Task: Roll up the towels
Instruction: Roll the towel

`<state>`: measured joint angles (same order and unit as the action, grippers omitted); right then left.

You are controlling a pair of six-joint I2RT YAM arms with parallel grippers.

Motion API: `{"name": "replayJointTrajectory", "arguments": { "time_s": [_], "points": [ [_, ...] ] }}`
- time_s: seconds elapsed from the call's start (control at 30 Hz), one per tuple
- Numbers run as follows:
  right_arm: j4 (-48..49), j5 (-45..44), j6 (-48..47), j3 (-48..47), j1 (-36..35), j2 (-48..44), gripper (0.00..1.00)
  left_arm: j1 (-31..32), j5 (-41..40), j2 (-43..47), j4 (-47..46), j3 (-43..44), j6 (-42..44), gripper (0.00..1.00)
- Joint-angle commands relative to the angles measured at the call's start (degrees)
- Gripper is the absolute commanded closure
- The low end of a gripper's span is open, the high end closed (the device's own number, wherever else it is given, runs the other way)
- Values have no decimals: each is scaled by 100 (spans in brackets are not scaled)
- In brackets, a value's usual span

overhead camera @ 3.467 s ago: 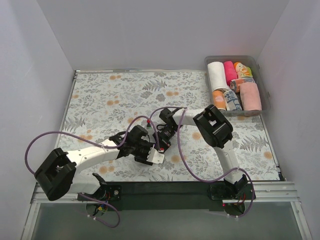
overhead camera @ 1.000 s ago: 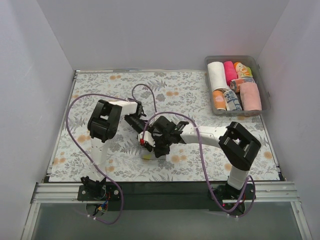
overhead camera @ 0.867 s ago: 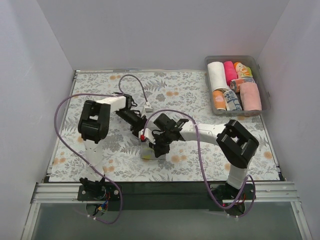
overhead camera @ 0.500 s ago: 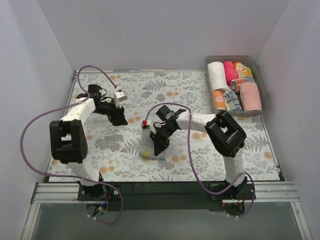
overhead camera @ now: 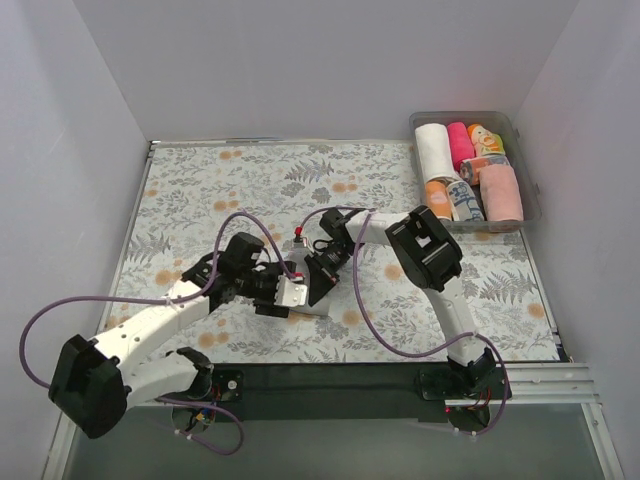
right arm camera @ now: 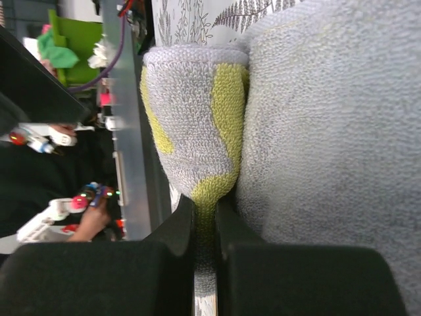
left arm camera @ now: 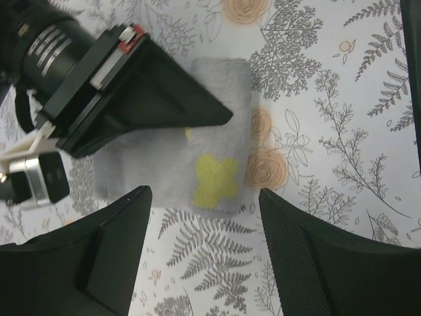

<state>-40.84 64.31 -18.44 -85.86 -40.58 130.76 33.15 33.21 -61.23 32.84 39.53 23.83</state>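
Hovering with jaws spread wide, left gripper (left arm camera: 202,197) over the folded grey-and-yellow towel (left arm camera: 223,148), towel lying below its fingers, right gripper (right arm camera: 205,209) pinched tight on the towel's fold, floral table covering (overhead camera: 200,190), rolled towels (overhead camera: 433,150) in clear bin (overhead camera: 528,203) far right, white walls (overhead camera: 300,70).

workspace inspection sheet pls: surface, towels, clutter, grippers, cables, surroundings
surface: floral covering spread flat over the table
job's things: one towel, grey-white with yellow-green print, lies on the covering; rolled towels sit in the clear bin at the far right
clutter: nothing seen
grippers: left gripper open, fingers above the towel; right gripper shut on the towel's edge
cables: purple cables loop loose from both arms
surroundings: plain white walls on three sides
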Motion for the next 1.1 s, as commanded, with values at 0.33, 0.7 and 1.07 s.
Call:
{"name": "replayJointTrajectory", "arguments": {
  "time_s": [0.33, 0.7, 1.07],
  "points": [
    [-469, -991, -529, -229, 59, 811, 99, 1159, -1448, -1347, -1499, -639, 675, 53],
    [-478, -1351, -205, -334, 533, 144, 56, 1177, -835, -2112, -112, -156, 341, 98],
    [-302, -2369, -423, -99, 1166, -1779, 30, 694, 545, -3183, 1716, 1012, 77, 100]
  ]
}}
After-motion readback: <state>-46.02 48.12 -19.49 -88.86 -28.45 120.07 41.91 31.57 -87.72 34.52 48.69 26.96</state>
